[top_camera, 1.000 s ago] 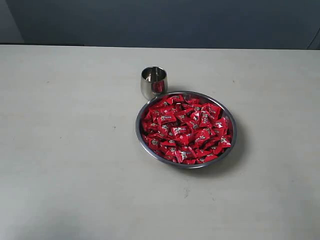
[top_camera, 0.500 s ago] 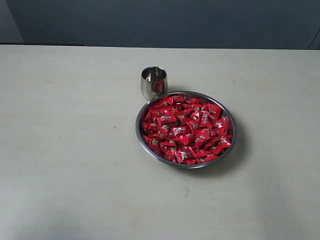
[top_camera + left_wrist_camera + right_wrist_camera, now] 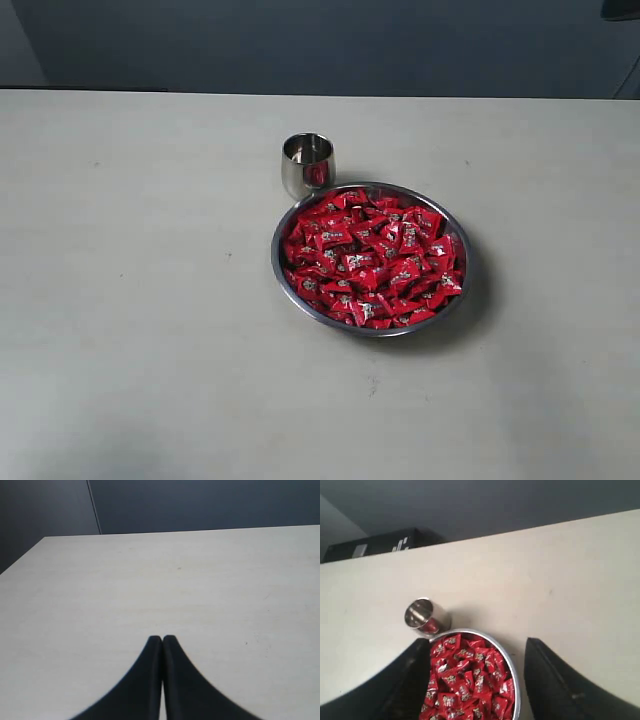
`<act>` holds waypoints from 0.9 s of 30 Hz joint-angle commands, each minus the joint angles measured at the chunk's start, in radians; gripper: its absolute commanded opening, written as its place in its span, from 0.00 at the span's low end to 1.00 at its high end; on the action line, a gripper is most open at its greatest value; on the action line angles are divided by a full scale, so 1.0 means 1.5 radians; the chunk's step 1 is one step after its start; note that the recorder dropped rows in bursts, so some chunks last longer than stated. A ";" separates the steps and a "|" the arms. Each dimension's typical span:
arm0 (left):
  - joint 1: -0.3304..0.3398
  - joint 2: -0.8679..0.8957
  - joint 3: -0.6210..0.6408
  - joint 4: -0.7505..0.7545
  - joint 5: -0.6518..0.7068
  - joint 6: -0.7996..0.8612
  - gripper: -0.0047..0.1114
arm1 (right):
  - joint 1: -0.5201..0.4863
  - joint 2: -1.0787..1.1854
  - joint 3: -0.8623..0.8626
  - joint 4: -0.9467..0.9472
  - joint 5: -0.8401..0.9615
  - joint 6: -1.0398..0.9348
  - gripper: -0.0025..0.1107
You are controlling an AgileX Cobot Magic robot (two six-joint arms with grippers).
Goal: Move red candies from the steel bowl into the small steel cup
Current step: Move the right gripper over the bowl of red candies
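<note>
We are finding the red candies [image 3: 372,262] heaped in the steel bowl [image 3: 276,262], filling it almost to the rim, each packet showing a small pale mark. The bowl is sitting flat on the table [image 3: 140,300], near the table's middle and a little toward its right edge in the exterior view, well clear of every corner. The small steel cup [image 3: 307,165] is standing upright just beside the bowl's rim, on the side facing the far edge of the table. We cannot tell whether cup and rim are touching. The cup's outer wall is mirroring red from the candies.

In the right wrist view we are seeing the same candies [image 3: 465,680], the bowl rim [image 3: 516,685] and the cup [image 3: 422,615] from above. The right gripper [image 3: 477,642] is hanging over the bowl with its jaws partly open and nothing between them. A black box [image 3: 385,542] is lying beyond the table's far edge.

The left gripper [image 3: 162,640] is showing only in the left wrist view. Its two fingertips are pressing together, gripping nothing, above bare table surface [image 3: 200,580] well short of the far corner.
</note>
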 commanded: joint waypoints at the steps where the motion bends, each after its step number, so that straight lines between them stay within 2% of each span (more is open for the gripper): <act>1: -0.003 -0.003 0.003 0.001 -0.005 -0.001 0.04 | 0.041 0.069 -0.032 0.025 0.031 -0.057 0.50; 12: -0.003 -0.003 0.003 0.001 -0.005 -0.001 0.04 | 0.155 0.186 -0.032 0.023 -0.030 -0.119 0.50; 21: -0.003 -0.003 0.003 0.001 -0.005 -0.001 0.04 | 0.196 0.258 -0.032 0.017 -0.067 -0.131 0.50; 27: -0.003 -0.003 0.003 0.001 -0.005 -0.001 0.04 | 0.197 0.305 -0.032 0.020 -0.068 -0.136 0.50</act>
